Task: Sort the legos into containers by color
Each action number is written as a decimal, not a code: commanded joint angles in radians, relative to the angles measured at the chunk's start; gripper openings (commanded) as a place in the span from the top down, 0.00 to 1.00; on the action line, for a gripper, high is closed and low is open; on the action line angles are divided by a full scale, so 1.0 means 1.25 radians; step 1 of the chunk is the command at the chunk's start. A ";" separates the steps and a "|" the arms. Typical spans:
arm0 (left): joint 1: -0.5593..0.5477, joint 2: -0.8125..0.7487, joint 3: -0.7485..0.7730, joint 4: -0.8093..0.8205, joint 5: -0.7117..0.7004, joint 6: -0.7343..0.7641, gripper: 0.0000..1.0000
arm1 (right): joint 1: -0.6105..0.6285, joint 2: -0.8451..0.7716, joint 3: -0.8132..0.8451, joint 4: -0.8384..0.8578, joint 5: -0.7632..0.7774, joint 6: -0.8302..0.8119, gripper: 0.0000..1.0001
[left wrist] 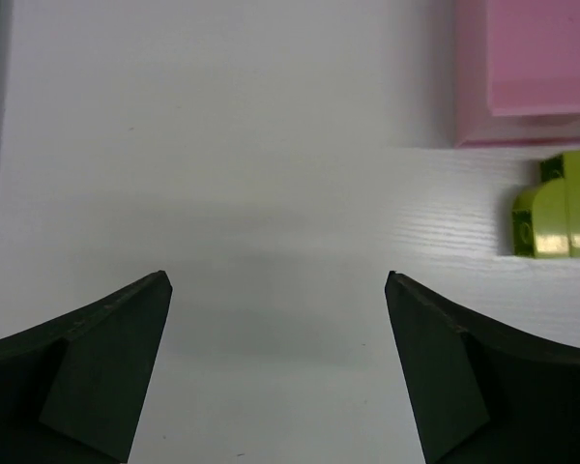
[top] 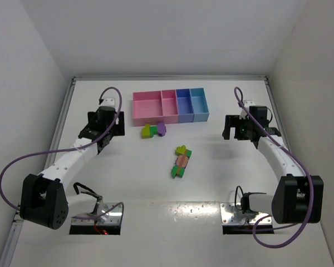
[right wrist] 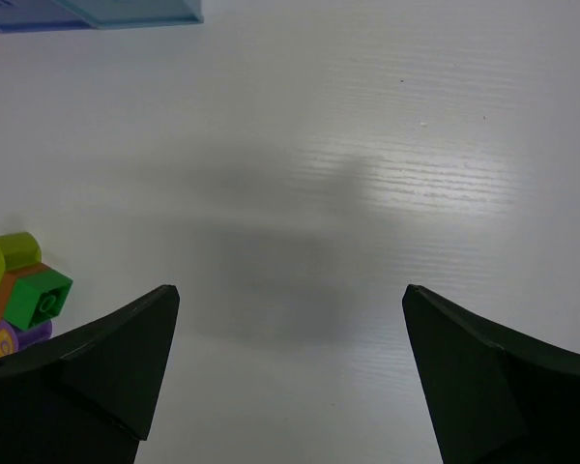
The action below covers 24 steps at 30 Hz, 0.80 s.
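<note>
The joined trays stand at the back middle: a wide pink tray (top: 146, 108), a narrow pink tray (top: 168, 105), a purple-blue tray (top: 183, 104) and a light blue tray (top: 199, 103). Just in front lie a yellow-green brick (top: 147, 131), a green brick (top: 154, 129) and a purple brick (top: 162, 129). A second cluster lies mid-table: yellow-green and green bricks (top: 183, 151), a salmon pink brick (top: 181, 161) and a green brick (top: 178, 171). My left gripper (top: 108, 135) is open and empty, left of the trays. My right gripper (top: 237, 132) is open and empty, right of them.
In the left wrist view the wide pink tray's corner (left wrist: 527, 72) and a yellow-green brick (left wrist: 558, 206) sit at the right edge. In the right wrist view the light blue tray's edge (right wrist: 126, 12) is top left and bricks (right wrist: 24, 285) lie at the left edge. White walls enclose the table.
</note>
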 commanded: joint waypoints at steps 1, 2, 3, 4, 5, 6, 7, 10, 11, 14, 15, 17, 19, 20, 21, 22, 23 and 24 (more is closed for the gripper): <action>0.001 -0.013 0.024 -0.019 0.136 0.084 0.00 | -0.005 0.001 0.033 -0.002 -0.019 -0.022 0.00; 0.001 -0.024 0.036 -0.034 0.196 0.115 0.00 | -0.005 0.001 0.033 -0.002 -0.019 -0.031 0.00; 0.001 -0.024 0.053 -0.089 0.264 0.174 0.00 | -0.005 -0.006 0.033 -0.002 -0.026 -0.042 0.00; 0.001 -0.024 0.079 -0.111 0.328 0.186 0.00 | -0.005 -0.006 0.033 -0.002 -0.039 -0.042 0.03; -0.009 -0.024 0.079 -0.120 0.384 0.187 0.00 | -0.005 -0.015 0.025 -0.002 -0.046 -0.054 0.03; -0.009 -0.024 0.079 -0.132 0.404 0.187 0.00 | -0.012 -0.015 0.025 -0.002 -0.063 -0.054 0.05; -0.017 -0.024 0.089 -0.140 0.451 0.201 0.00 | -0.012 -0.025 0.017 -0.002 -0.072 -0.054 0.06; -0.048 -0.024 0.096 -0.158 0.479 0.251 0.00 | -0.019 -0.040 0.002 0.005 -0.105 -0.054 0.06; -0.070 -0.017 0.106 -0.170 0.516 0.317 0.00 | -0.029 -0.041 0.002 0.005 -0.115 -0.054 0.06; -0.123 -0.001 0.114 -0.201 0.546 0.433 0.00 | -0.029 -0.023 0.017 -0.021 -0.142 -0.081 0.02; -0.138 0.012 0.114 -0.201 0.546 0.455 0.00 | -0.038 -0.016 0.028 -0.045 -0.164 -0.106 0.00; -0.179 0.027 0.121 -0.201 0.537 0.510 0.00 | -0.038 -0.016 0.028 -0.054 -0.174 -0.130 0.00; -0.200 0.056 0.128 -0.194 0.524 0.535 0.00 | -0.038 -0.016 0.037 -0.063 -0.174 -0.145 0.00; -0.208 0.067 0.137 -0.183 0.515 0.542 0.00 | -0.038 -0.016 0.046 -0.063 -0.174 -0.145 0.00; -0.215 0.078 0.144 -0.175 0.515 0.553 0.00 | -0.045 -0.016 0.046 -0.070 -0.183 -0.145 0.00; -0.215 0.097 0.144 -0.158 0.515 0.566 0.00 | -0.045 -0.016 0.053 -0.070 -0.191 -0.145 0.00; -0.215 0.097 0.144 -0.145 0.526 0.573 0.02 | -0.045 -0.009 0.053 -0.070 -0.201 -0.145 0.00; -0.215 0.104 0.127 -0.102 0.537 0.584 0.06 | -0.052 -0.009 0.053 -0.070 -0.201 -0.145 0.00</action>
